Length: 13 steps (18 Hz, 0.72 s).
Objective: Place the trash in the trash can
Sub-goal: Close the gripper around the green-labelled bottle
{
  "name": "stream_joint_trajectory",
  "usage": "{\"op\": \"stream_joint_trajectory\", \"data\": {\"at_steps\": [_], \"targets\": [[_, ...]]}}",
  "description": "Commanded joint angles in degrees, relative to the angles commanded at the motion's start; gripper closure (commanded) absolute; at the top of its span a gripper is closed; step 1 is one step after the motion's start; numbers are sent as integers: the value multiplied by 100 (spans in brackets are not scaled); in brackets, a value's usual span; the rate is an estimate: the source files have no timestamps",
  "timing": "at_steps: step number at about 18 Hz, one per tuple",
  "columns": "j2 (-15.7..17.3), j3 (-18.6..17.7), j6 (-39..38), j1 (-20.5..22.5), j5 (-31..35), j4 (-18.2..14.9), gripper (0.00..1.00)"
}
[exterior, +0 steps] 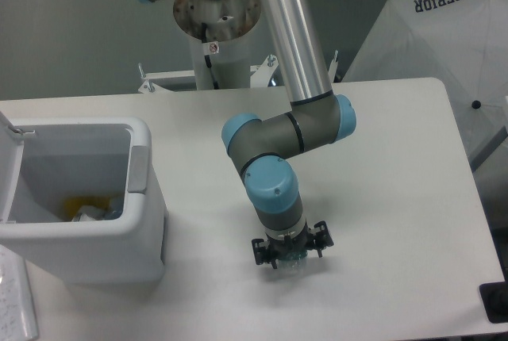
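Observation:
The trash in view is a short clear bottle with a dark green label (292, 260). It lies on the white table right of centre near the front, mostly hidden under my gripper (290, 257). The gripper points straight down and sits low over the bottle, its black linkages spread wide, so it looks open with the bottle between the fingers. The fingertips themselves are hidden. The trash can (79, 228) is a boxy white bin at the left with a grey front tab (138, 168). Its lid (6, 168) is swung open, and yellow and pale items lie inside.
The arm's pedestal (214, 32) stands at the back edge of the table (397, 159). A white fabric panel with lettering (444, 32) rises at the back right. A sheet of paper (16, 301) lies at the front left, and a black object (494, 301) sits past the front right corner.

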Motion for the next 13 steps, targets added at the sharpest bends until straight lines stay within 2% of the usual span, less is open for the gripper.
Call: {"op": "stream_joint_trajectory", "data": {"at_steps": [1,7,13], "targets": [[-9,9,0,0,9,0,4],[9,-9,0,0,97,9,32],[18,-17,26,0,114,0,40]]}}
